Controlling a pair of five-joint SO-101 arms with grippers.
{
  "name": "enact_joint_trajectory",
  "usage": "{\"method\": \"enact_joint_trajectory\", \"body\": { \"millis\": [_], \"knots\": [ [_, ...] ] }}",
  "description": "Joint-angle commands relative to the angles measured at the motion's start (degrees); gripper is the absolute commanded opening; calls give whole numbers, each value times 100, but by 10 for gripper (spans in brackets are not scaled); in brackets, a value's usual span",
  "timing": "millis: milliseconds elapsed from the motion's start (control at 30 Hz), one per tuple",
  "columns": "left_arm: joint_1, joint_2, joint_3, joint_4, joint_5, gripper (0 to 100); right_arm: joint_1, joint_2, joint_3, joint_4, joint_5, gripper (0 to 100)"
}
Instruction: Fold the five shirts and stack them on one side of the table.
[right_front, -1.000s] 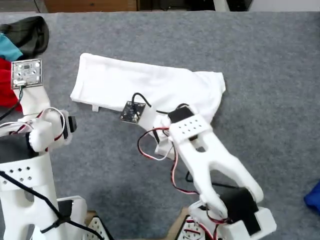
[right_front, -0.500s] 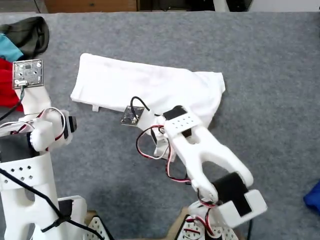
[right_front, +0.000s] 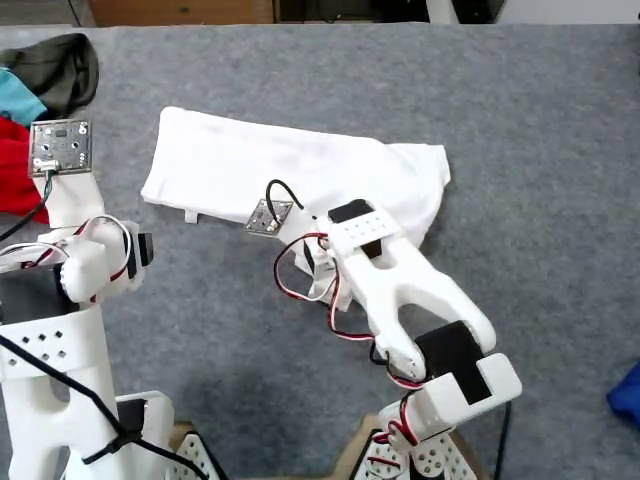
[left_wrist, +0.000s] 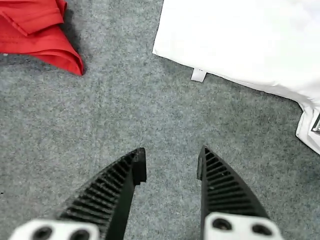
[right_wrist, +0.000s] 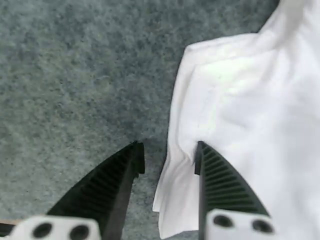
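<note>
Right gripper (right_wrist: 168, 156) creeps further onto the white shirt (right_front: 300, 175)
Its jaws are spread and straddle the shirt's near edge at mid-table. The left gripper (left_wrist: 170, 165), also spread, hangs unmoved over the grey table (left_wrist: 75, 125) beside the shirt.

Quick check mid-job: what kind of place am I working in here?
Likely a robotics lab or hobby bench, not a laundry: a table covered in grey felt-like cloth, the right arm with exposed servo wires, and a white shirt spread on it.

Soft cloth shirt (right_front: 290, 170), felt table (right_front: 520, 120) (matt, rough)
</note>
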Motion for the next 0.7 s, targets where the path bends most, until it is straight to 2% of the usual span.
{"method": "enact_joint_trajectory", "body": {
  "millis": [0, 100, 533, 667],
  "knots": [
    [-88, -92, -18, -53, -53, 184, 163, 259, -22, 26, -18, 122],
    [-88, -92, -26, -70, -62, 184, 189, 259, -13, 18, -18, 75],
    [-88, -92, -26, -53, -62, 184, 523, 259, -31, -26, -44, 76],
    [-88, -92, -26, -53, -62, 184, 523, 259, -224, 9, -44, 20]
  ]
}}
